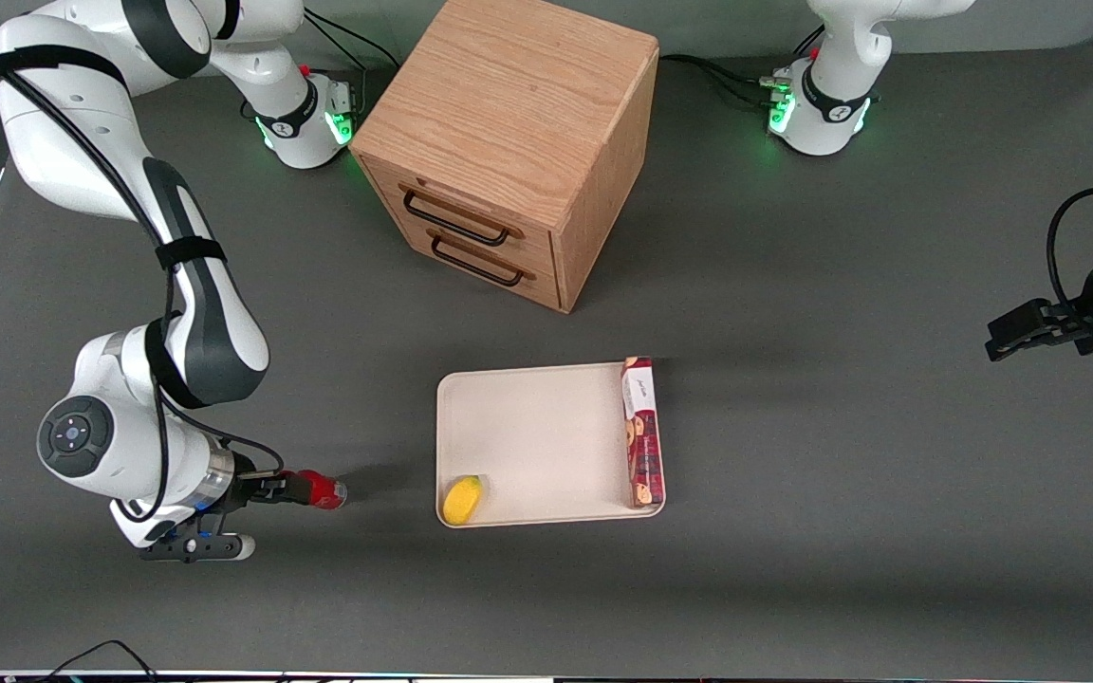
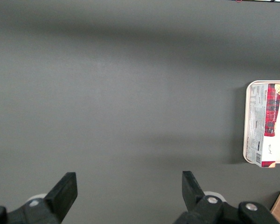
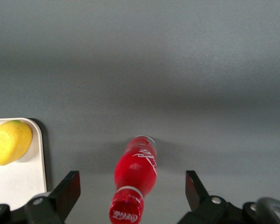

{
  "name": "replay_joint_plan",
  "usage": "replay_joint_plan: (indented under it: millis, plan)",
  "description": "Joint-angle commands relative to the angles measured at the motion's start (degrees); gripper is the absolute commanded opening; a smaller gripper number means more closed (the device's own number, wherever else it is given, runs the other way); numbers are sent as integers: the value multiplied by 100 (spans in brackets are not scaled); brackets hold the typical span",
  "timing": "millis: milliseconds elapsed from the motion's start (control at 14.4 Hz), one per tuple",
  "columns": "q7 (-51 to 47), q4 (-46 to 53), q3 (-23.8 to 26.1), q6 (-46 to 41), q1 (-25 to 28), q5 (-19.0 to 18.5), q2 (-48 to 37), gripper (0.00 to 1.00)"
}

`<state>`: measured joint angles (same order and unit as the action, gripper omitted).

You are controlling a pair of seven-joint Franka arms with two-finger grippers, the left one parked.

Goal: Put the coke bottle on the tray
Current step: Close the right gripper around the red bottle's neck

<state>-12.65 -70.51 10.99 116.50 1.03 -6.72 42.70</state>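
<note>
The coke bottle (image 1: 322,489) is small and red with a red cap and a clear base, and it rests on the dark table toward the working arm's end. In the right wrist view the coke bottle (image 3: 134,172) shows its cap nearest the camera. My gripper (image 1: 292,489) is open, with the bottle well below its two fingers; in the wrist view the gripper (image 3: 131,183) has wide gaps on both sides and does not touch the bottle. The cream-white tray (image 1: 537,436) lies apart from the bottle, toward the table's middle; its corner (image 3: 16,179) shows in the wrist view.
A yellow fruit (image 1: 462,499) (image 3: 9,141) lies in the tray corner nearest the bottle. A long red biscuit box (image 1: 643,432) lies along the tray's edge toward the parked arm. A wooden drawer cabinet (image 1: 509,142) stands farther from the camera than the tray.
</note>
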Motion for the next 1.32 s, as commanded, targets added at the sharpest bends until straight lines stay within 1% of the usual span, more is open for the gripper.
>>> replay_joint_plan:
  millis: [0, 208, 347, 554, 624, 693, 762, 832, 901, 1040, 1248]
  plan:
    - [-325, 55, 35, 31, 56, -110, 80, 100]
    - [-484, -138, 140, 31, 56, -110, 19, 99]
    - [-484, -218, 141, 31, 47, -110, -16, 92]
    - [-405, -271, 141, 31, 38, -189, -60, 63]
    - [-396, -271, 141, 31, 29, -250, -60, 51]
    - [-396, -279, 141, 22, 29, -277, -60, 36]
    - [-388, -280, 141, 22, 29, -277, -60, 24]
    - [-388, -271, 141, 4, 29, -277, -69, 16]
    - [-388, -271, 141, -5, 29, -277, -87, 12]
    - [-335, -262, 158, -109, 47, -277, -253, 7]
    - [-335, 52, 272, -1108, 38, -242, -569, 4]
